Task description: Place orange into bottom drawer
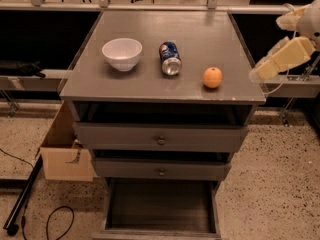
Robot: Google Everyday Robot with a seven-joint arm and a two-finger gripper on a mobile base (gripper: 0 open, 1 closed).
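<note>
The orange sits on the grey cabinet top, near its front right corner. My gripper hangs just off the cabinet's right edge, higher than the top and a short way right of the orange, not touching it. The bottom drawer is pulled out at the foot of the cabinet, and its dark interior is bare.
A blue soda can lies on its side left of the orange. A white bowl stands further left. The two upper drawers are slightly ajar. A cardboard box and a black cable are on the floor at the left.
</note>
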